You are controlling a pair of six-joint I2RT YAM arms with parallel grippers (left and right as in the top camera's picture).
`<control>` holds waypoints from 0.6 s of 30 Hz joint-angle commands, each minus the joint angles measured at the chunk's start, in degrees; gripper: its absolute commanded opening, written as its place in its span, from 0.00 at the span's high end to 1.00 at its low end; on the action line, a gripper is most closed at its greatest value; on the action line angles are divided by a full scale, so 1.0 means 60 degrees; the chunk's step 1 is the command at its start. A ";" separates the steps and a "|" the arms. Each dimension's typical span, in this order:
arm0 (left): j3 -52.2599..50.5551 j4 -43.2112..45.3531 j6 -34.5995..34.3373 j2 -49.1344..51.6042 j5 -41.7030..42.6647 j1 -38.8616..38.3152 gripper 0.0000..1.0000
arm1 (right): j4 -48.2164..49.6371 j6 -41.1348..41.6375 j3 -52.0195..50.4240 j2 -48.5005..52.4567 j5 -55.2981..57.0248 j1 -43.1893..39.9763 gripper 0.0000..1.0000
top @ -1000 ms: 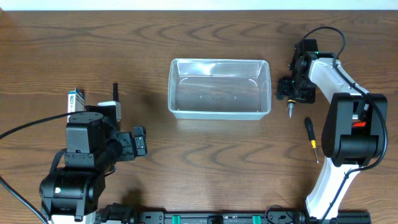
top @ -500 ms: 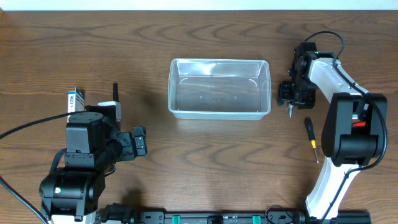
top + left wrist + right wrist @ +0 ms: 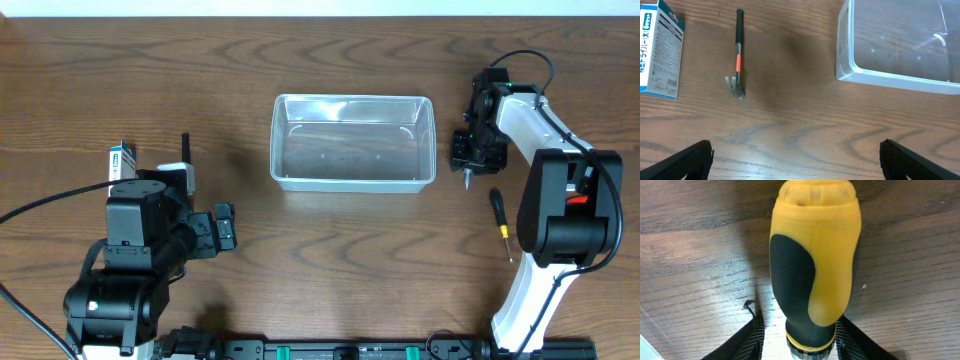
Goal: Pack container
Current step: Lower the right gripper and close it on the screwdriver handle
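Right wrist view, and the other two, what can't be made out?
Right wrist: screwdriver shaft cut off by bottom edge; whether the right hand grips it is unclear.
Overhead: that hand covers the handle.
Left wrist: box cut off by left edge, container by top and right edges.

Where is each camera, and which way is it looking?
Overhead: above the table, looking straight down at the container; the left arm and right arm show.
Left wrist: on the left arm, looking down at a hammer and a blue-and-white box; its open fingertips show.
Right wrist: on the right arm, close on a yellow-and-black screwdriver handle; its fingers flank it.
Shared: overhead and left wrist both see the container.
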 commanded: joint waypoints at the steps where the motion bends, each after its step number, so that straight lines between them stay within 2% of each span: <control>1: 0.0193 -0.0029 -0.0087 -0.0025 -0.0084 -0.0018 0.02 | 0.0055 0.0066 -0.0087 0.0444 -0.0051 0.0062 0.55; 5: 0.0193 -0.0029 -0.0087 -0.0025 -0.0084 -0.0018 0.02 | 0.0062 0.0066 -0.0087 0.0444 -0.0047 0.0062 0.57; 8: 0.0193 -0.0029 -0.0087 -0.0025 -0.0080 -0.0018 0.02 | 0.0091 0.0066 -0.0087 0.0444 -0.0047 0.0062 0.67; 13: 0.0193 -0.0029 -0.0087 -0.0025 -0.0084 -0.0018 0.02 | 0.0211 0.0066 -0.0087 0.0444 -0.0047 0.0062 0.69; 18: 0.0193 -0.0029 -0.0087 -0.0025 -0.0080 -0.0018 0.02 | 0.0361 0.0066 -0.0087 0.0444 -0.0044 0.0058 0.82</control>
